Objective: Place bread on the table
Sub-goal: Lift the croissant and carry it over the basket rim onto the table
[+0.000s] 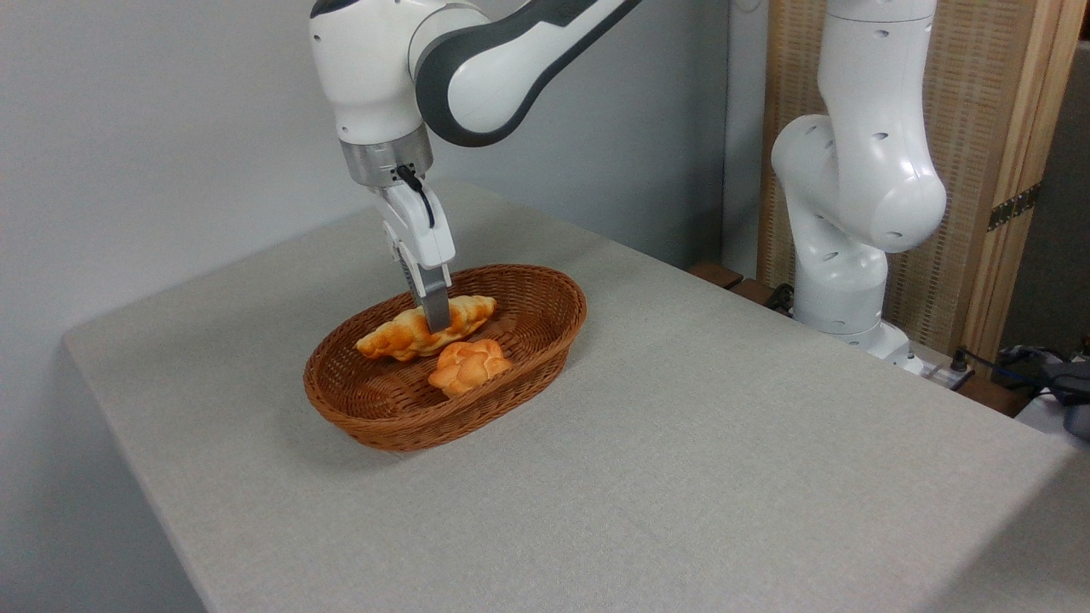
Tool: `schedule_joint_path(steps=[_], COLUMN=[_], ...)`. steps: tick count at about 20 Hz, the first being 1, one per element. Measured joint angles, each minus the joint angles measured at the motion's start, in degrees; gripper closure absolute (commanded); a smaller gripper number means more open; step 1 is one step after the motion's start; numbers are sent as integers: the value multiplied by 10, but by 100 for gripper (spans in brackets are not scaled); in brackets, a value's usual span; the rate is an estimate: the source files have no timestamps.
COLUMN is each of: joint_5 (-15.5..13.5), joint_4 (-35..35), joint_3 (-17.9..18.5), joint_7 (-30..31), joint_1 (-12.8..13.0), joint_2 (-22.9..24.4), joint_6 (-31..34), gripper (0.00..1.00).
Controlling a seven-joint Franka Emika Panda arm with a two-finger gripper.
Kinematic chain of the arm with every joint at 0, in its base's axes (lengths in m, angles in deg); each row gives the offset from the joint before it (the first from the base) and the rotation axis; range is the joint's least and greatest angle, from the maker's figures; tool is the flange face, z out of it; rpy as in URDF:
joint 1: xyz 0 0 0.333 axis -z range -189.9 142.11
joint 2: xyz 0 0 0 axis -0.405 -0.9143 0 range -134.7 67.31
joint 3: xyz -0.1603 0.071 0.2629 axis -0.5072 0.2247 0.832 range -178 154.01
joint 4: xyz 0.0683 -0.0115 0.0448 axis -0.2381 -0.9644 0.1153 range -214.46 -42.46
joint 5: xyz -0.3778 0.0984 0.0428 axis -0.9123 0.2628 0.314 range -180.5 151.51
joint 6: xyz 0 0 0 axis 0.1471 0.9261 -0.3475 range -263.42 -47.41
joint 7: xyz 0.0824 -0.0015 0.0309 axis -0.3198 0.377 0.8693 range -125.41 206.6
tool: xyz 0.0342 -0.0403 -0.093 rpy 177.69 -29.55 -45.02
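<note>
Bread [400,336], the long golden loaf with pointed ends, lay in the wicker basket [545,294] left of the frame's centre, its length running from lower left to upper right. The gripper [437,320] came down from the upper left onto the loaf's middle; one grey finger [436,308] lay against its near side, the other hidden, so the grip could not be told. A small knotted bun [468,364] sat just below. The basket rested on the grey cloth table [724,460].

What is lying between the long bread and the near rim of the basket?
The small knotted bun lies between the long bread and the near rim of the basket, in the camera view.
</note>
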Motion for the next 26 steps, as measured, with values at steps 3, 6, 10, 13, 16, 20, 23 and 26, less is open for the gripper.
schedule_joint_path(steps=[3,6,10,13,16,20,23,26], joint_5=[0,0,0,1,1,16,52,61], joint_4=[5,22,54,67,69,69,65,61], joint_3=[5,8,48,94,146,213,225,222], joint_7=[0,0,0,-6,-47,-145,-180,-184], joint_1=[-1,-5,-6,-7,-8,-11,-12,-9], joint_2=[2,7,22,39,50,53,50,38], joint_6=[0,19,56,79,99,121,125,125], gripper=[100,100,100,100,100,56,2,0])
